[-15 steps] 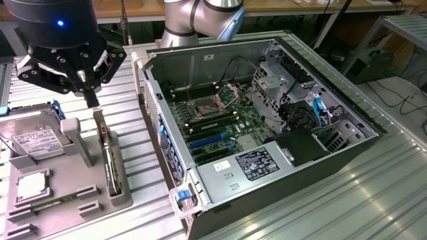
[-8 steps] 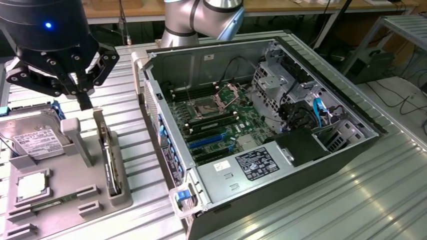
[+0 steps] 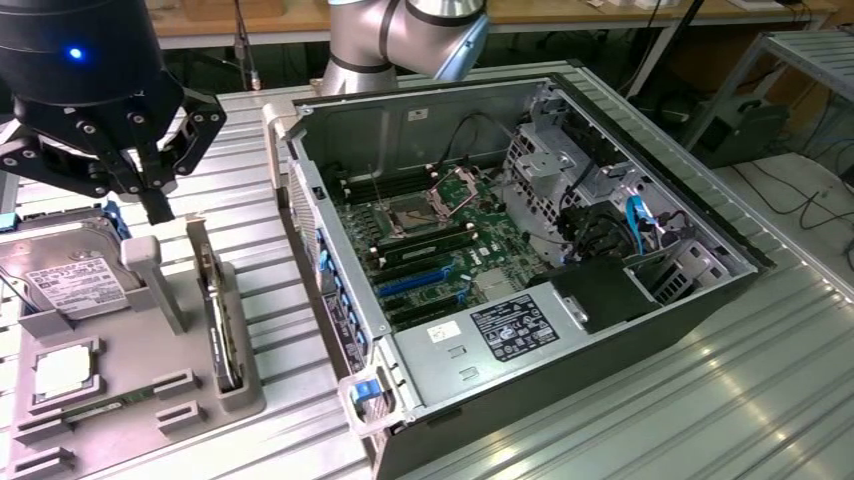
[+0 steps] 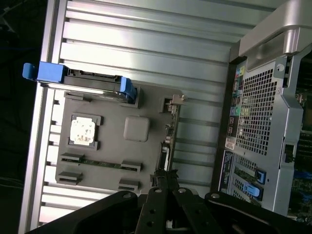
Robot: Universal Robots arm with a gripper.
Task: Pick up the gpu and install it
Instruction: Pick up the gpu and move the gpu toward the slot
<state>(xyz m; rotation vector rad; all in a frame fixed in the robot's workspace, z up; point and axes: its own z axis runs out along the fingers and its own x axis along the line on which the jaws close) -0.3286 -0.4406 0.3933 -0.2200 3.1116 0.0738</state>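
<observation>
Gripper (image 4: 165,189) is closest to the lens: jaws shut, nothing between them, hanging above the near end of the gpu (image 4: 168,134). Gpu stands on edge in a slot holder on the grey tray (image 4: 109,105), on the tray side nearest the PC case (image 4: 263,112).

Handling, my read: light, stiff, thin board, but fragile, so the fan and component faces shouldn't take a hard pinch. Best hold is probably across its thickness on the upper edge, about mid-length, lifted straight so it doesn't bind in the holder.

Beyond it on the tray: memory stick (image 4: 100,162), CPU (image 4: 83,130), then hard drive (image 4: 80,80) with blue rails.

Hard to read: the card is edge-on, so I can't make out the fan face or bracket. Its lower edge is buried in the holder. The case interior is cut off at the frame edge.
</observation>
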